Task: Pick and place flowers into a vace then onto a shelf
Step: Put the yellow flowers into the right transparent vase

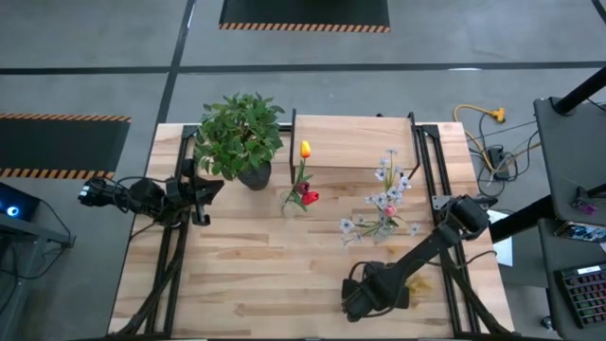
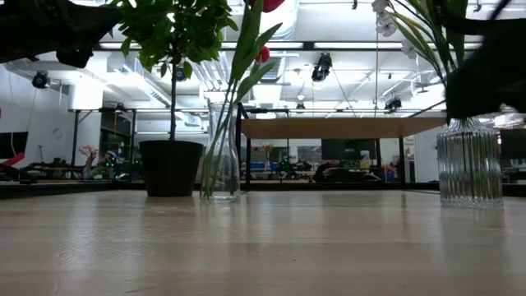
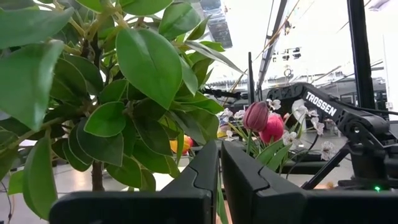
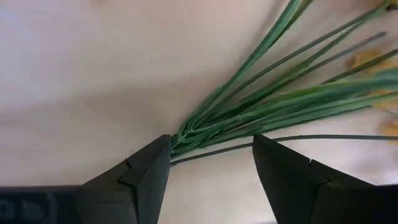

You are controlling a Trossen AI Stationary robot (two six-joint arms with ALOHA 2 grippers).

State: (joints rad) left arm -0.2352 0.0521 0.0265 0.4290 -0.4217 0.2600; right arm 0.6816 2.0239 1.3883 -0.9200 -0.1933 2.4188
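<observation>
landmark: shelf (image 1: 352,140), pale wooden riser at the far edge of the table (image 1: 256,275), nothing on its top yet
right gripper (image 4: 210,163): well in front of the shelf, near the table's front right, low over the wood; fingers spread wide with nothing clamped, straddling the stem ends of a loose flower bunch (image 4: 273,106) lying flat on the table
why so: judged a pre-grasp. Jaws were lined up across the bundled stem base, where the stalks come together and one close could catch most of them
loose bunch detail: green stalks fanned away from the jaws, small yellow bits at the far ends; in the high view only a yellow smudge showed beside the right arm
left gripper (image 3: 219,180): off the shelf's left side, beside the potted plant (image 1: 240,137); fingers pressed together, empty, pointed at the leaves; looked parked, waiting
tulips (image 1: 303,180): red and yellow, already standing in a clear vase (image 2: 220,152) just in front of the shelf's left half
white sprigs (image 1: 388,194): with a pink bud, in a ribbed glass vase (image 2: 469,163) just in front of the shelf's right half
stage guess: two vases filled, neither on the shelf; one bunch not yet picked
risk: thin stalks lay flat on wood, so the lower finger could slide over some and the bunch might splay when lifted
</observation>
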